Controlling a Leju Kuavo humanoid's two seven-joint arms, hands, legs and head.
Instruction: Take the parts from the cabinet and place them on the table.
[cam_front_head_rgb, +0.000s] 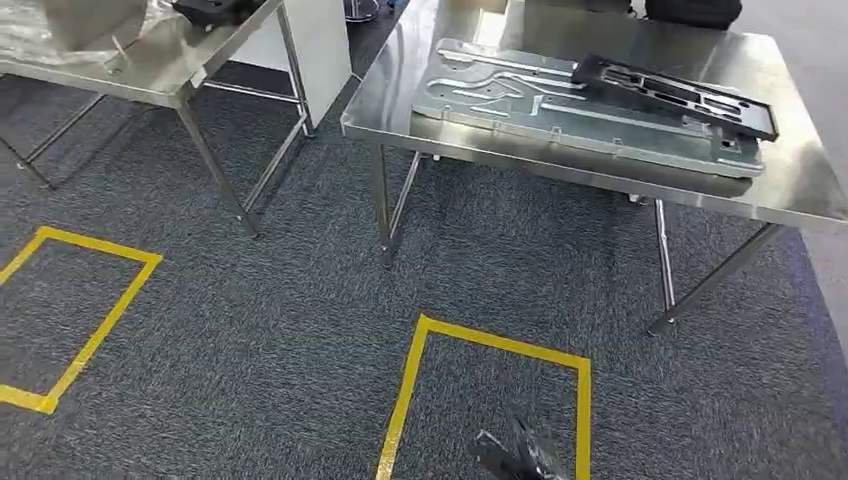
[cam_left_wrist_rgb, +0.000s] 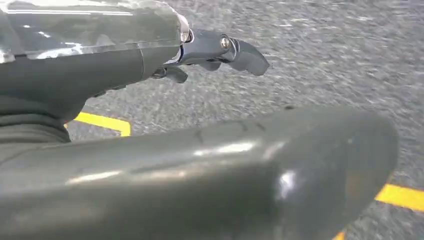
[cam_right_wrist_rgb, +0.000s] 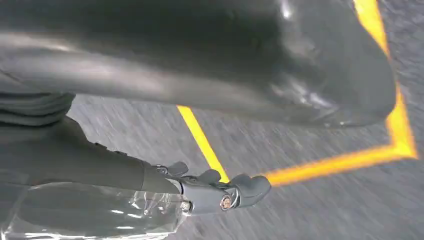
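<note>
Head view, arms hanging. Nearest, at the bottom centre of the frame, a dark, blurred part of the robot itself overlaps a yellow floor square (cam_front_head_rgb: 490, 400) taped on grey carpet; a second taped square (cam_front_head_rgb: 70, 310) lies at the left edge. Two squares in all.

In the wrist views, the left hand (cam_left_wrist_rgb: 215, 55) and the right hand (cam_right_wrist_rgb: 215, 190) hang over the carpet. Each shows a thick thumb and dark fingers loosely curled, holding nothing; how far the fingers close cannot be told.

Farther off, in the upper right of the head view, stands a steel counter (cam_front_head_rgb: 800, 180). On it lies one grey metal plate (cam_front_head_rgb: 560, 110) with cut channels, its long axis running left to right across the frame. One black frame part (cam_front_head_rgb: 680, 95) lies on top of the plate's right end, slanting down to the right. Both parts are ahead of and above the hands, well apart from them; the right hand is judged the nearer.

In the upper left, a second counter (cam_front_head_rgb: 150, 70) carries a dark object (cam_front_head_rgb: 215, 10), cut off by the frame edge.
</note>
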